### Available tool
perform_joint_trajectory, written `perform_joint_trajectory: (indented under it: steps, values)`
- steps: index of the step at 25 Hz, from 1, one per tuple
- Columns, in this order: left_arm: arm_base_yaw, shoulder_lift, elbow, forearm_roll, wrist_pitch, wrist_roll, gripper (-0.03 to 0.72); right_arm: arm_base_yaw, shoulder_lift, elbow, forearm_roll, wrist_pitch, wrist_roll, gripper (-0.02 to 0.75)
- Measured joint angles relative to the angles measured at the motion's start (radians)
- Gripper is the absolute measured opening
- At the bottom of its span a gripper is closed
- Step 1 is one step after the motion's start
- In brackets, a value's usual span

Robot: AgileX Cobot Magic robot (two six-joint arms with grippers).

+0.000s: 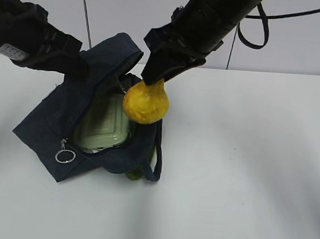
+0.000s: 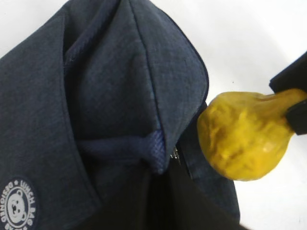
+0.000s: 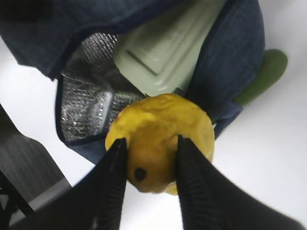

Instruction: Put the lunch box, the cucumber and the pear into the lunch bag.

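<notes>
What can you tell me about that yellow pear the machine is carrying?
The pear is squat and yellow-orange, with a lumpy, dull skin and a dark spot near its narrow top. The right gripper pinches that narrow top between two black ribbed fingers, so the pear hangs fat end down, in the air. It is above the open mouth of the navy lunch bag, at the edge nearer the robot's right, over the pale green lid of the lunch box inside. Whether it brushes the fabric cannot be told.

Ext cam slants down; both wrist cams close on pear (image 1: 146, 102).
</notes>
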Motion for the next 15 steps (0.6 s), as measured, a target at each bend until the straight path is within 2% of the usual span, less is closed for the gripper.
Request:
perform_joint_trajectory:
  steps: [7, 15]
  values:
    - [0.0, 0.0, 0.0, 0.0, -0.001, 0.0, 0.003, 0.0, 0.0, -0.058, 0.119, -0.072, -0.021, 0.255]
    - [0.0, 0.0, 0.0, -0.018, -0.008, 0.0, 0.003, 0.0, 0.069, -0.059, 0.15, -0.144, -0.025, 0.255]
